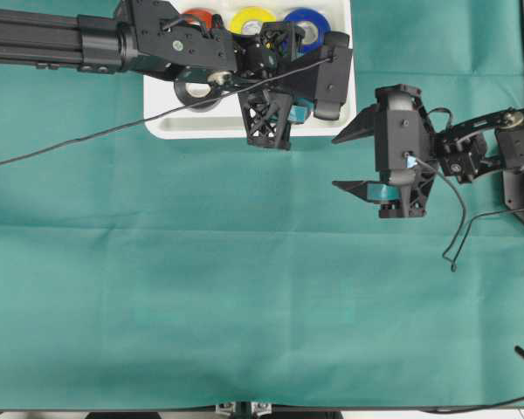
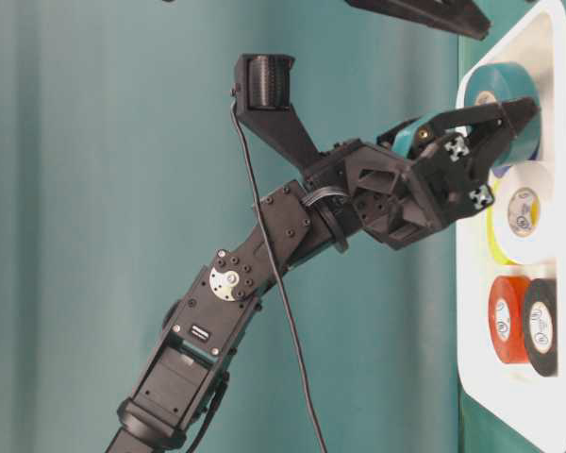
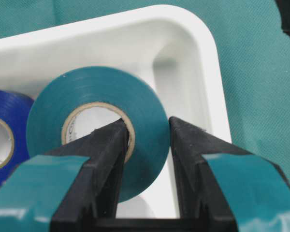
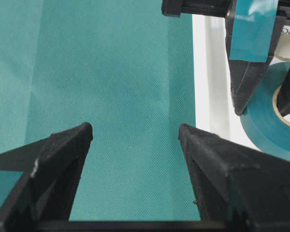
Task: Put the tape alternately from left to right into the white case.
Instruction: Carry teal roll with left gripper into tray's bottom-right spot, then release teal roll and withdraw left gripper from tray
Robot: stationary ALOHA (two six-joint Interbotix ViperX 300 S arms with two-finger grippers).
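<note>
The white case (image 1: 210,129) lies at the table's far edge. In the overhead view it holds red tape (image 1: 201,17), yellow tape (image 1: 251,19), blue tape (image 1: 307,22) and black tape (image 1: 196,92). A white roll (image 2: 524,212) shows in the table-level view. The teal tape (image 3: 96,96) stands in the case's corner beside the blue roll (image 3: 5,125). My left gripper (image 3: 147,123) straddles its wall, one finger inside the core and touching it. The other finger presses on the outside, so the jaws are closed on the wall. My right gripper (image 1: 348,161) hovers wide open and empty over the cloth, right of the case.
Green cloth (image 1: 244,297) covers the table. A black cable (image 1: 113,131) runs from the left arm across the cloth to the left edge. Another cable (image 1: 458,227) loops below the right arm. The case rim (image 4: 210,72) lies just beyond my right gripper's fingers.
</note>
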